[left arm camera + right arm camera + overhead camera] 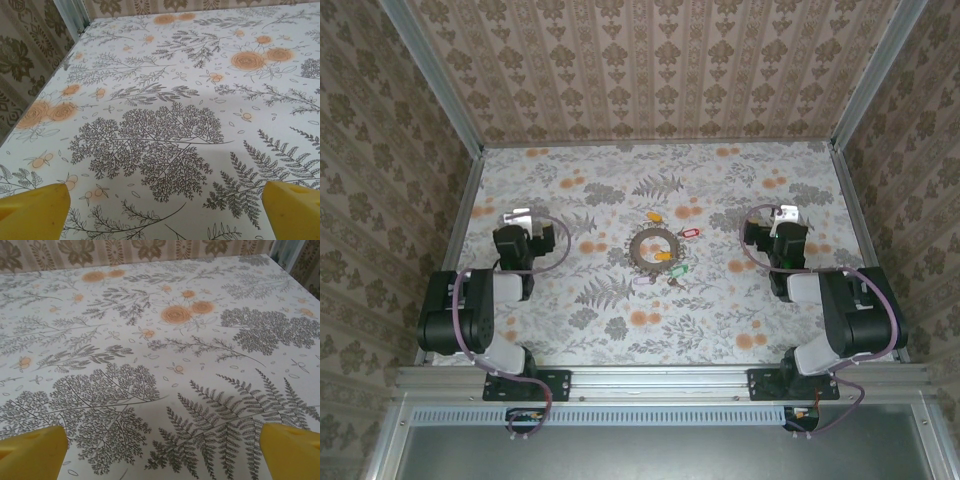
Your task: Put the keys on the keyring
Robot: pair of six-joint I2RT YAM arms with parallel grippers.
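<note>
The keyring (649, 247), a brownish-grey hoop, lies flat at the middle of the table. The keys are scattered round it: a yellow tag (656, 214) behind it, a red one (688, 233) to its right, an orange one (663, 256) on its band, a green one (677, 270) and a pale pink one (642, 281) in front. My left gripper (520, 216) hangs well left of the ring, my right gripper (786, 213) well right. Both stand open over bare cloth, the left gripper (165, 210) and right gripper (162, 450) with yellow fingertips (35, 210) (290, 447) wide apart.
A floral tablecloth (620, 330) covers the table. Patterned walls (650, 70) close in the back and both sides, with a metal rail (660, 378) along the near edge where the arm bases sit.
</note>
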